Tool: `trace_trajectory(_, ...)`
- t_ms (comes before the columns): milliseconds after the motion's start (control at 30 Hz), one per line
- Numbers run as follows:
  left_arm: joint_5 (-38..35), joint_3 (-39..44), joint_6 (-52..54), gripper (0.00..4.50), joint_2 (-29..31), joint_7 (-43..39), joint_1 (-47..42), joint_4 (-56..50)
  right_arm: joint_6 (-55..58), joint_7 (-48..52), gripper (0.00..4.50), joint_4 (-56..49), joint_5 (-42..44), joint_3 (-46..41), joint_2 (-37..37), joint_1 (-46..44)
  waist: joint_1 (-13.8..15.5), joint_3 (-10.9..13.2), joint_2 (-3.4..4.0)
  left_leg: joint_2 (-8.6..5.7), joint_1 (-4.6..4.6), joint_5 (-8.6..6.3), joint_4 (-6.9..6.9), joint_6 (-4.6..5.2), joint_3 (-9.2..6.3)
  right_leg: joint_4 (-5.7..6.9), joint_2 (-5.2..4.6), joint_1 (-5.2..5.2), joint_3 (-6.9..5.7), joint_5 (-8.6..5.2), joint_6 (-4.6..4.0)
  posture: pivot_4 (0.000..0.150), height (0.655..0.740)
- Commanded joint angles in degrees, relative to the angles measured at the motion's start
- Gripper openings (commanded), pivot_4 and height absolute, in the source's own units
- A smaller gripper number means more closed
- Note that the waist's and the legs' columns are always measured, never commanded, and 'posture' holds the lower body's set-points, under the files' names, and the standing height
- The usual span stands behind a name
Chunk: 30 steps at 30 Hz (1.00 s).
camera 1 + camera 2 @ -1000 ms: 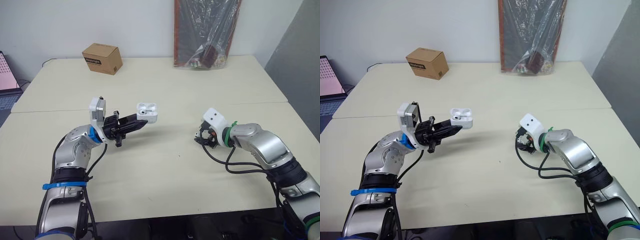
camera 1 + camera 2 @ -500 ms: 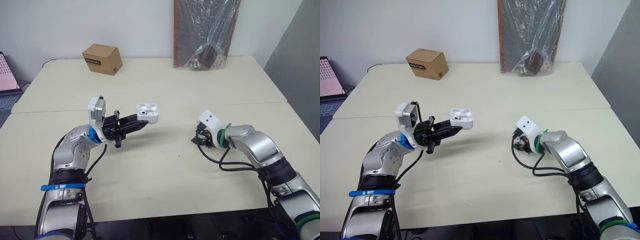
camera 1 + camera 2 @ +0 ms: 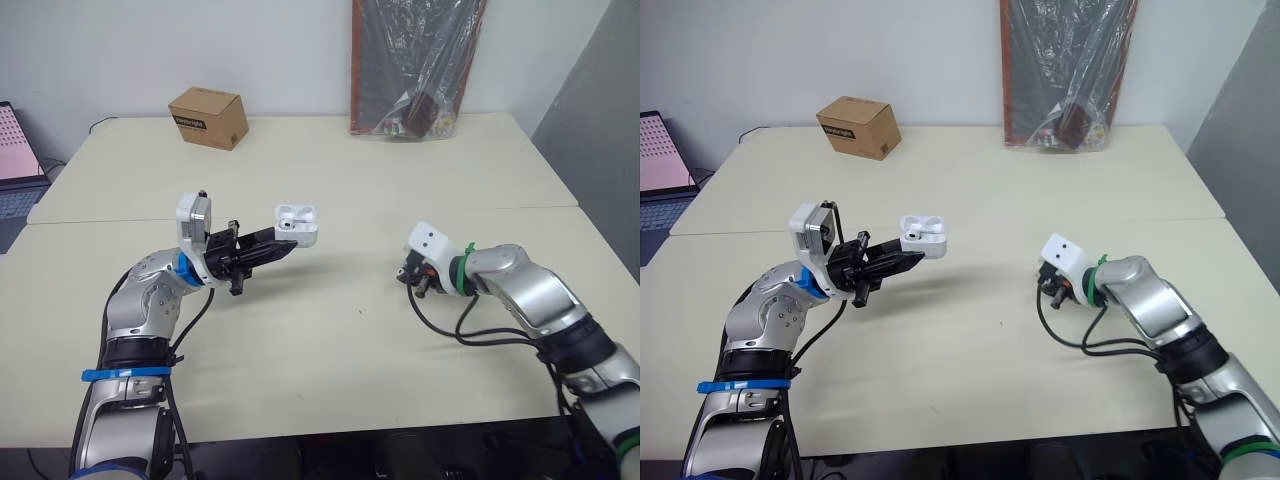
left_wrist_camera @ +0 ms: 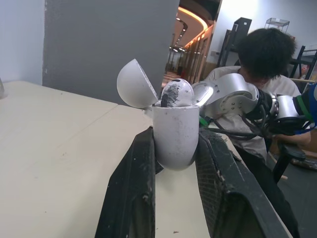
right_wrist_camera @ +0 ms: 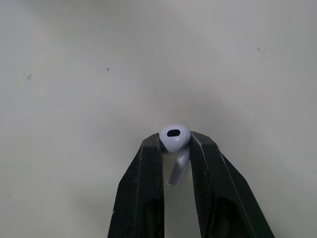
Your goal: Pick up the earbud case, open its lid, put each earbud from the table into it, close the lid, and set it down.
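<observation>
**Second earbud gripped, case held open**

The earbud case (image 4: pixel 176 136) sits upright above the table (image 3: pixel 330 330) with its lid tipped back. My left claw (image 3: pixel 280 241) is clamped on its body, and a seated earbud (image 4: pixel 174 93) fills one slot. My right claw (image 5: pixel 174 144) pinches the second earbud (image 5: pixel 174 138) low over the table. Next, I judge, it stays low and gets set down on the table.

Right gripper (image 5: pixel 174 144) pinches white earbud (image 5: pixel 174 139) above the table (image 5: pixel 74 74)
</observation>
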Motion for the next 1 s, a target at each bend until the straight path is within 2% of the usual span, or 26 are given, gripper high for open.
trace_trajectory(33, -2.0, 1.4, -0.1, 0.81, -0.1, 0.0, -0.5, -3.0, -8.8, 6.4, 0.39, -4.0, -1.9, 1.2, -2.2, 0.6, -0.1, 0.0, 0.00, 0.00, 0.00, 0.00, 0.00, 0.00, 0.00, 0.00, 0.00, 0.00, 0.00, 0.00, 0.00, 0.150, 0.7400)
trace_trajectory(400, -3.0, 0.8, 0.5, 0.81, -0.2, -0.3, 2.2, -6.7, -20.7, 22.5, 0.39, -5.5, -5.3, 3.3, -8.3, 3.3, 0.0, 0.0, -0.01, 0.00, 0.07, 0.00, 0.03, 0.00, 0.03, 0.02, 0.00, 0.04, 0.04, -0.02, 0.04, 0.150, 0.7400)
trace_trajectory(1000, -3.6, 0.6, 1.8, 0.81, -0.2, 0.4, 3.5, -8.8, -22.5, 25.1, 0.39, -3.4, -9.3, 2.8, -6.0, 5.1, 0.0, 0.0, -0.01, 0.00, 0.11, 0.01, 0.08, -0.01, 0.03, 0.06, 0.00, 0.08, 0.05, 0.01, -0.01, 0.150, 0.7400)
